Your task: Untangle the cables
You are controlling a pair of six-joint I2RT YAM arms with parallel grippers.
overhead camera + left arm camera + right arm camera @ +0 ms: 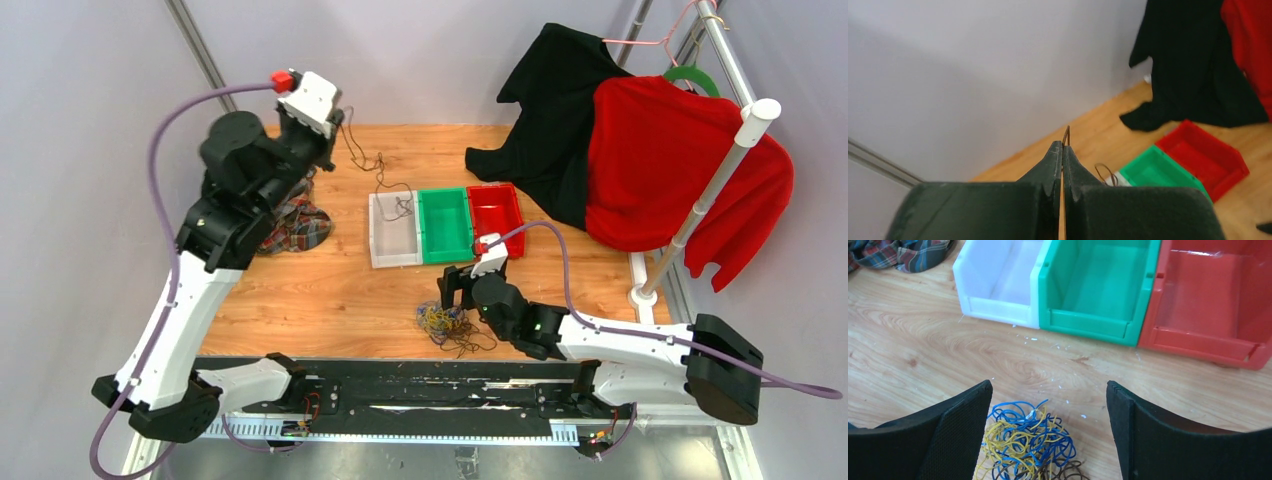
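A clump of thin blue, yellow and dark cables (450, 326) lies on the wooden table near the front edge. It also shows in the right wrist view (1023, 445). My right gripper (453, 291) hovers just behind it, open and empty (1048, 386). My left gripper (338, 121) is raised at the back left. It is shut (1062, 145) on a thin dark cable (1066, 134). This cable (379, 165) hangs down to the white bin (380, 240), where its lower end lies.
A green bin (444, 252) and a red bin (497, 190) stand right of the white one. A plaid cloth (298, 226) lies under the left arm. Black (550, 110) and red (670, 160) garments hang on a rack at the back right.
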